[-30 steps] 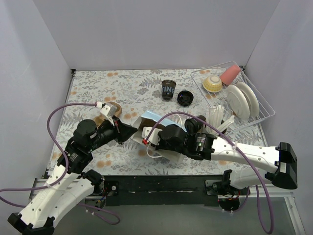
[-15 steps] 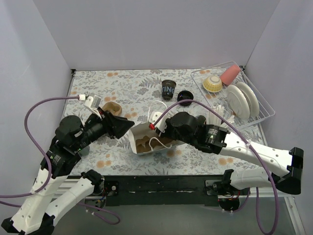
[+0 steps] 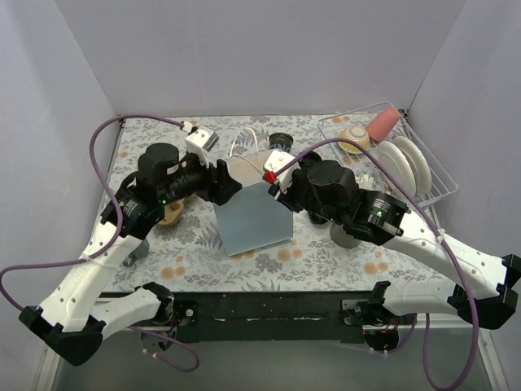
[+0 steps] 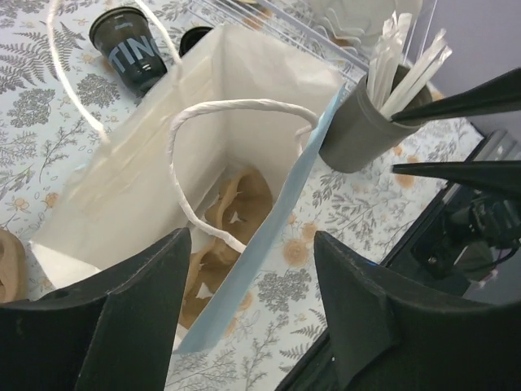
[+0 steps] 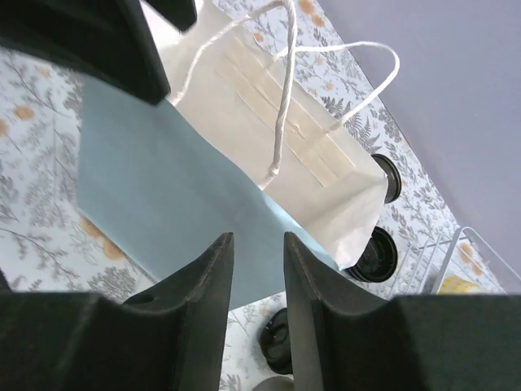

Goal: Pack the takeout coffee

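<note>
The paper bag [image 3: 254,218] stands upright mid-table, blue outside and white inside, handles up, with a brown cardboard carrier [image 4: 234,204] at its bottom. One black takeout coffee cup [image 3: 281,140] with white lettering stands just behind the bag, also seen in the left wrist view [image 4: 130,39], and a black lid [image 5: 375,255] lies beside it. My left gripper [image 3: 230,181] hovers over the bag's left rim, open [image 4: 248,236], the blue rim loose between its fingers. My right gripper [image 3: 273,177] is at the right rim, its fingers slightly apart [image 5: 257,238] and holding nothing.
A grey holder of white utensils [image 4: 356,124] stands right of the bag, mostly under my right arm in the top view. A wire dish rack [image 3: 431,189] with plates, a bowl and a pink cup fills the back right. A brown carrier piece [image 3: 172,214] lies left.
The bag has gone from lying on its side near the front to standing upright farther back. Both arms rose and moved back with it, and my left gripper opened.
</note>
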Available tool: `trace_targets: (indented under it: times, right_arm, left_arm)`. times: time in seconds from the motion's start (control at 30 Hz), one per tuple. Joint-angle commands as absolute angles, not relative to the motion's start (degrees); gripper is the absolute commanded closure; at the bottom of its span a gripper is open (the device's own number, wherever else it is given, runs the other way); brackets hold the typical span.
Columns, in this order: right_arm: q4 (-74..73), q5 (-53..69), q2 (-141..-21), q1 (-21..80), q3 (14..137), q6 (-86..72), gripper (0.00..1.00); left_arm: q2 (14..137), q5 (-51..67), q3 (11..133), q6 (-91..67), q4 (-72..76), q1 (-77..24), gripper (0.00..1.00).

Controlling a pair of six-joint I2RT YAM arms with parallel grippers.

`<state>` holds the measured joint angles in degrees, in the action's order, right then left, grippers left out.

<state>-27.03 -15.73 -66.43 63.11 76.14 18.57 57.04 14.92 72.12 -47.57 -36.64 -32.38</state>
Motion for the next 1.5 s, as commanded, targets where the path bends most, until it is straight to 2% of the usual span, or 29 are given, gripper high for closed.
trace_targets:
  times: [0.0,0.17,0.3,0.5,0.8,1.0,1.27,1.47]
  right_arm:
    - [-28.6,-14.9,-63.4,63.0,79.7,9.2,0.59]
    - [-30.8,-18.6,-61.6,63.0,81.5,-3.8,0.47]
    - [-32.4,-22.4,-60.5,63.0,80.0,-9.8,0.46]
    - [-41.6,-28.8,-61.4,63.0,83.1,-23.1,0.46]
    - [-44.0,-27.6,-62.6,63.0,83.5,-27.4,0.44]
    - [-45.1,-28.8,-63.2,62.9,84.0,-27.7,0.44]
    - [-42.7,-30.0,-59.0,62.8,74.9,-29.5,0.48]
    - [-40.1,-30.1,-58.5,62.3,72.9,-28.3,0.49]
  left_arm:
    - [59.5,17.1,75.2,-38.6,-37.2,-32.4,0.38]
    - [65.5,13.2,79.9,-36.6,-33.1,-32.4,0.36]
    - [68.4,15.5,82.5,-38.5,-32.9,-32.4,0.38]
    - [69.7,12.7,85.4,-33.9,-33.9,-32.4,0.36]
    - [73.6,8.4,90.2,-31.1,-36.8,-32.4,0.35]
    - [72.3,9.6,92.0,-34.2,-35.4,-32.4,0.35]
    - [69.7,11.2,93.0,-35.6,-35.7,-32.4,0.35]
    - [66.7,14.2,91.8,-38.8,-34.5,-32.4,0.35]
